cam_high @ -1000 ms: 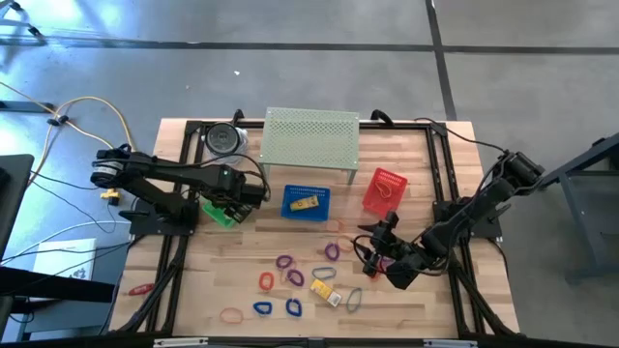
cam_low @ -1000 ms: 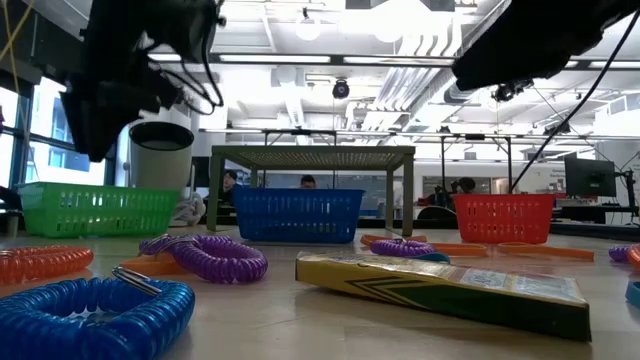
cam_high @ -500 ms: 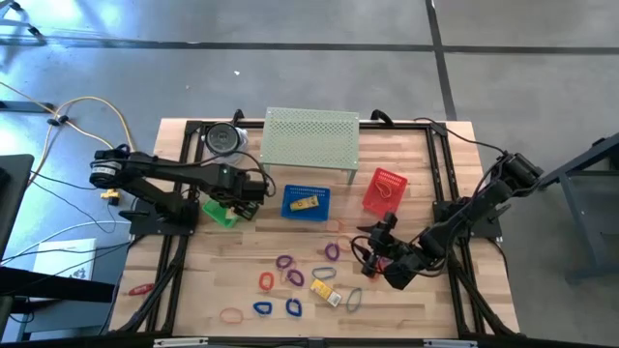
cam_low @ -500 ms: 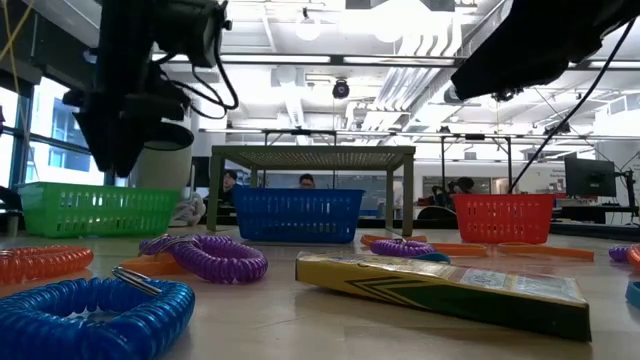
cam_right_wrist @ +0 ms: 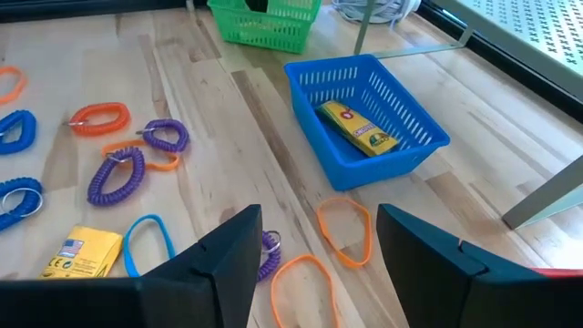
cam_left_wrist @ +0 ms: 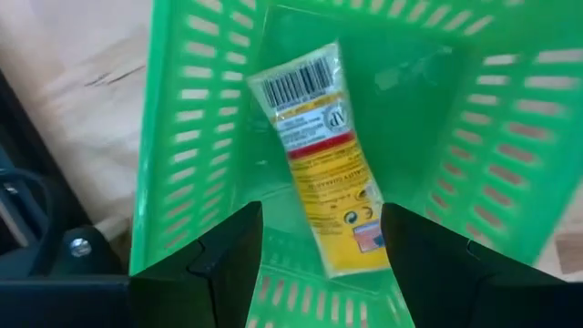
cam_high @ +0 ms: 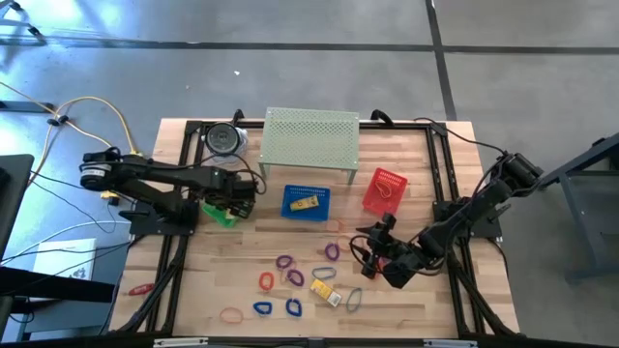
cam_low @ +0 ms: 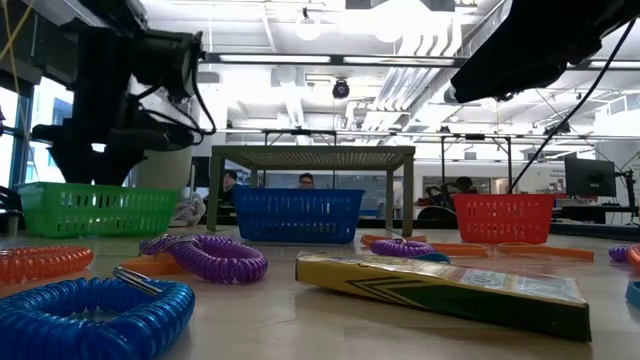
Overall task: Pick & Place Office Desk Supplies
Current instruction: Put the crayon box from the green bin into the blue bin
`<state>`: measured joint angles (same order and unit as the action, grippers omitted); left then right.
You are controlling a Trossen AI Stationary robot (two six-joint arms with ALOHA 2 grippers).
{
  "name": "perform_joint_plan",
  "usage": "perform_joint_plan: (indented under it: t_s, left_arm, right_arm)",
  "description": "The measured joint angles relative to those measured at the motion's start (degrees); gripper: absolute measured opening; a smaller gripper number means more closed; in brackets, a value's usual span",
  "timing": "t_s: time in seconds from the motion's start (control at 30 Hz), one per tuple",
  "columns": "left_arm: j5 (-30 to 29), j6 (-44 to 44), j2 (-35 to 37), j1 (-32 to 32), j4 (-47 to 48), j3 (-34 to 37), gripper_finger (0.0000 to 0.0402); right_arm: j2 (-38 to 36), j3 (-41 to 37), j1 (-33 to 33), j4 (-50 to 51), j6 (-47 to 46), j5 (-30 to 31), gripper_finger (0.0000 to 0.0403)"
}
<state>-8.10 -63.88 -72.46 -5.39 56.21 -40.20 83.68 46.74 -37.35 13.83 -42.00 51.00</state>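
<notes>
Over the green basket point(cam_high: 220, 212) at the table's 9 o'clock side hangs the left gripper point(cam_high: 242, 201), fingers point(cam_left_wrist: 228, 264) spread apart, nothing between them; a yellow tube point(cam_left_wrist: 323, 155) lies flat on the basket floor below. Right gripper point(cam_high: 370, 247) sits at about 4 o'clock, fingers point(cam_right_wrist: 228, 260) also apart and empty, well above the wood, pointing toward the middle. Loose supplies sit around 6 o'clock: purple coil loops point(cam_high: 284, 262), an orange coil point(cam_high: 266, 281), blue coils point(cam_high: 293, 307), thin orange bands point(cam_right_wrist: 344, 225), and a yellow box point(cam_high: 321, 287). Blue basket point(cam_high: 306, 201) at centre holds a yellow pack point(cam_right_wrist: 357, 128). Red basket point(cam_high: 385, 189) stands at 2 o'clock, perforated shelf point(cam_high: 311, 137) at 12.
</notes>
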Motion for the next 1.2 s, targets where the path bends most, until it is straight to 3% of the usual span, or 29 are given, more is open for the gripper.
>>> perform_joint_plan:
  t_s: [0.33, 0.63, 1.2]
  left_arm:
    - [-0.11, -0.44, 0.37, -1.37, -7.24, 1.99, 0.0214]
    - [-2.69, -3.24, 0.30, -1.35, -7.17, 2.21, 0.0214]
    - [-1.62, -8.07, 0.23, -0.96, -7.20, 6.45, 0.0214]
  right_arm:
    - [0.00, 0.00, 0.03, -0.74, 0.22, 0.02, 0.0207]
    - [0.00, 0.00, 0.03, -0.75, 0.24, 0.00, 0.0207]
    - [0.00, 0.00, 0.03, -0.75, 0.26, 0.00, 0.0207]
